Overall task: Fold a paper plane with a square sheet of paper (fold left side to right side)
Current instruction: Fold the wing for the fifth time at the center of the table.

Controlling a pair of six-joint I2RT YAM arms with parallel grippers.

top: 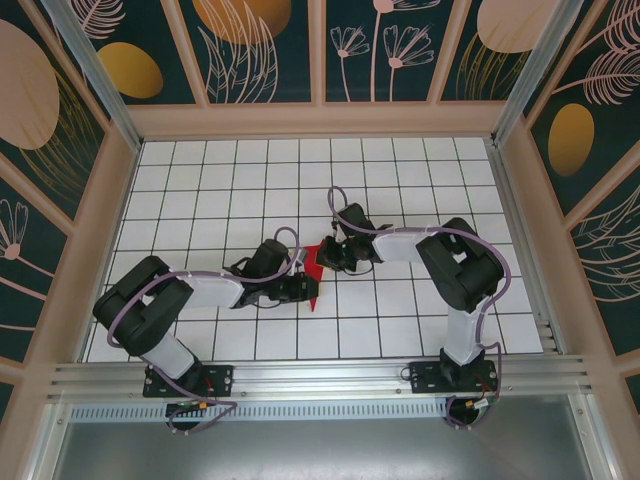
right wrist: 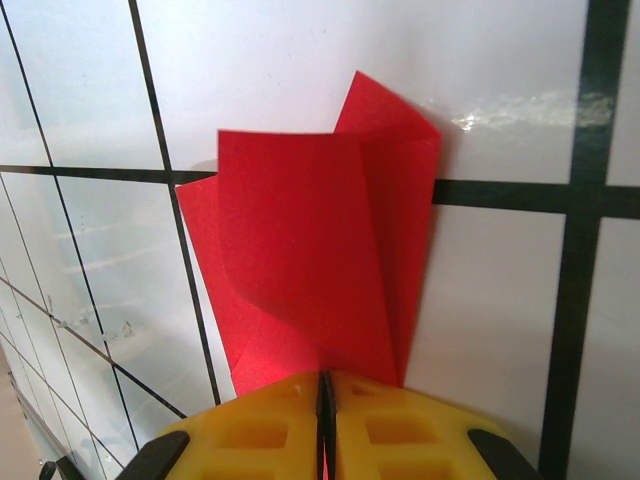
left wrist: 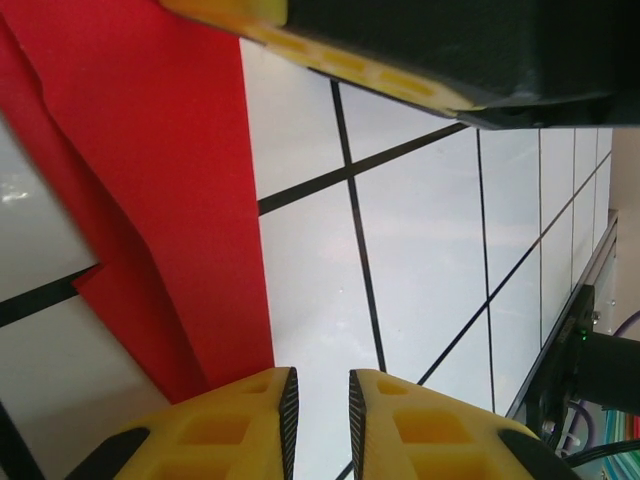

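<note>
The square sheet of paper (top: 312,268), bright red and partly folded, was seen near the middle of the white tiled surface (top: 200,180), between the two arms. In the right wrist view its layers were lifted and curled, and its near edge was pinched by the right jaws, which were closed on it. The left jaws were set at a narrow gap, with nothing seen between them. The edge of the paper lay just beside one yellow finger (left wrist: 250,420).
</note>
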